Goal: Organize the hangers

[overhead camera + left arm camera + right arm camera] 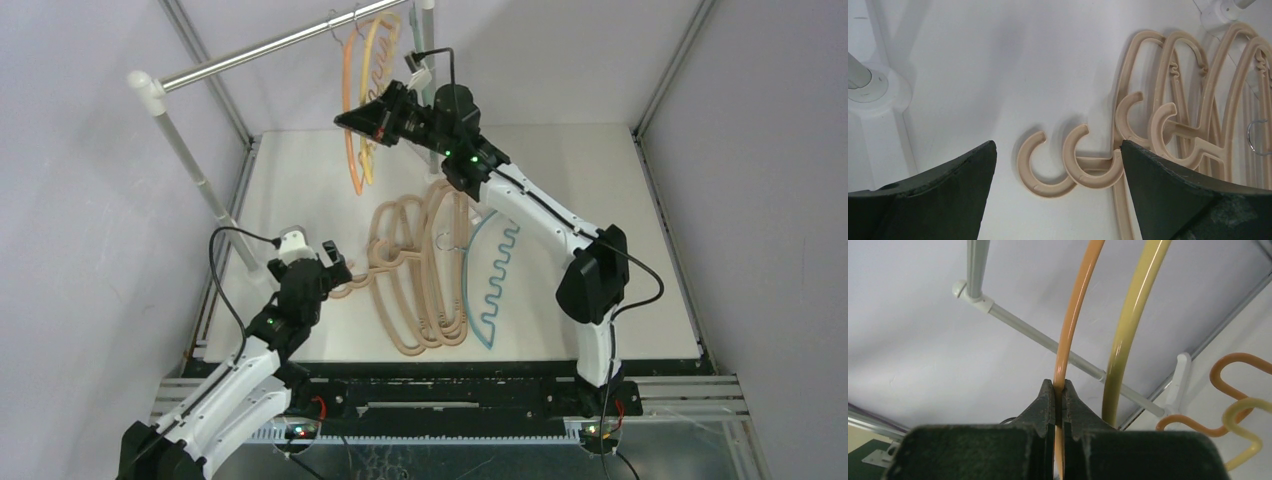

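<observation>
An orange hanger [348, 110] and a yellow hanger [374, 70] hang from the silver rail [270, 48] at the back. My right gripper [345, 121] is shut on the orange hanger's arm [1070, 325], with the yellow hanger [1128, 330] just right of it. Several thick beige hangers [420, 265] lie piled on the table, with a thin blue hanger [487, 285] beside them on the right. My left gripper [335, 262] is open and empty, hovering over the beige rounded hooks [1048, 167], which lie between its fingers [1168, 185].
White poles hold the rail; the left pole's foot [868, 87] stands just left of my left gripper, the right pole [428, 50] rises behind my right arm. A metal hook [1255, 137] lies among the beige hangers. Enclosure walls surround the white table [620, 200].
</observation>
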Controlling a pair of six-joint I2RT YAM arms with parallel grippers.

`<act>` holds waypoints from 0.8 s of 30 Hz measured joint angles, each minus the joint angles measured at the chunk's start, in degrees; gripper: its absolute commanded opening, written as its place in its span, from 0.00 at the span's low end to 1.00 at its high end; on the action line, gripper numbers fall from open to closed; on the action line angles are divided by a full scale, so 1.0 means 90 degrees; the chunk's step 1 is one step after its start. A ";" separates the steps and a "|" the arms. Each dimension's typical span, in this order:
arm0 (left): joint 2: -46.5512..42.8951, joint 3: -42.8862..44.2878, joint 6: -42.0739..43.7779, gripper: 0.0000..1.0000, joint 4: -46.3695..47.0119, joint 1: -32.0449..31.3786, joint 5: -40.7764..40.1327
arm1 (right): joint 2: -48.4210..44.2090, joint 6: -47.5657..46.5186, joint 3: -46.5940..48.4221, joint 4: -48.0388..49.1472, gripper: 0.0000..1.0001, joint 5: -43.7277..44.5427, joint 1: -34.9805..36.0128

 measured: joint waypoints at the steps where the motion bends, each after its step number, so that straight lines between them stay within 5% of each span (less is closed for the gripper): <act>1: 0.0012 0.0000 0.0000 0.99 0.0002 0.0000 0.0000 | -0.0044 0.0007 -0.0029 0.0002 0.00 0.0022 -0.0044; 21: 0.0019 -0.0100 0.0002 0.99 -0.0007 0.0000 -0.0019 | -0.0554 0.0284 -0.0826 0.0444 0.00 0.0044 -0.0959; 24: 0.0017 -0.0100 0.0002 0.99 -0.0005 0.0000 -0.0024 | -0.0566 0.0299 -0.0894 0.0512 0.14 0.0002 -0.0976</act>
